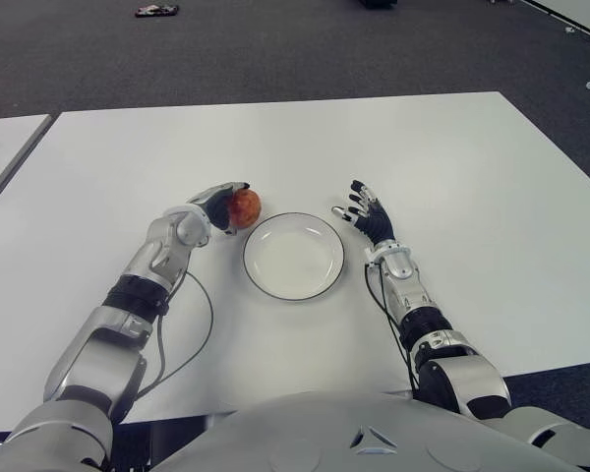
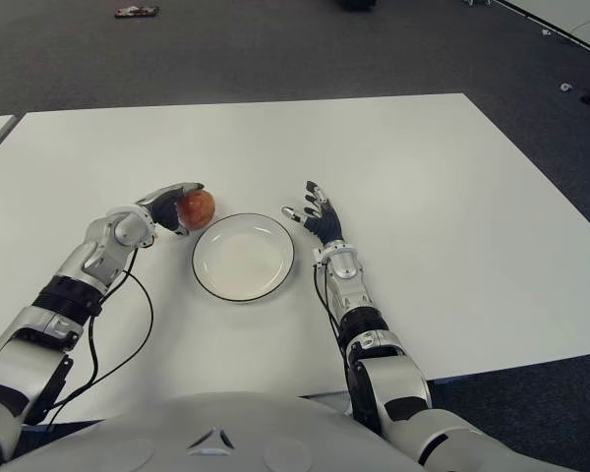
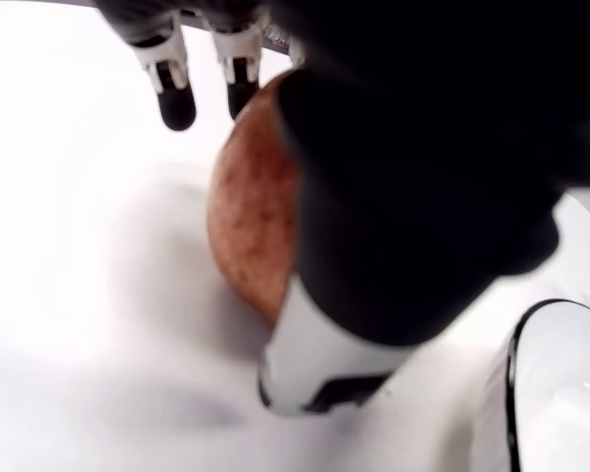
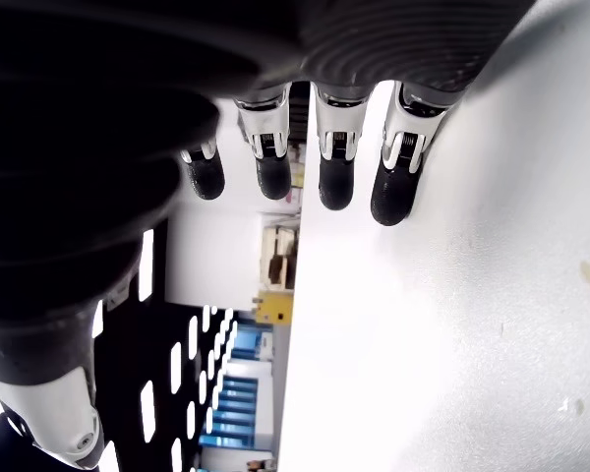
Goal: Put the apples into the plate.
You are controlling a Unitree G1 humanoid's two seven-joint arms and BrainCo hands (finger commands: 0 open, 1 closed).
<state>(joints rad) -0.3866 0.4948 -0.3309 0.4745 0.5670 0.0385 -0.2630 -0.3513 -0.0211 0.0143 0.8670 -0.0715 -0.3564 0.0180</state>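
Note:
A reddish-orange apple (image 1: 244, 206) sits just past the upper-left rim of an empty white plate (image 1: 293, 258) with a dark edge, in the middle of the white table. My left hand (image 1: 226, 204) is open around the apple; in the left wrist view the thumb and fingertips (image 3: 172, 98) stand open around the apple (image 3: 248, 226) close above the table, with the plate's rim (image 3: 516, 393) beside it. My right hand (image 1: 367, 214) shows just right of the plate, fingers (image 4: 334, 182) spread and holding nothing.
The white table (image 1: 472, 167) stretches wide behind and to the right. A second table's corner (image 1: 5, 138) shows at far left. A black cable (image 1: 205, 324) loops beside my left forearm. A small dark object (image 1: 156, 11) lies on the grey floor beyond.

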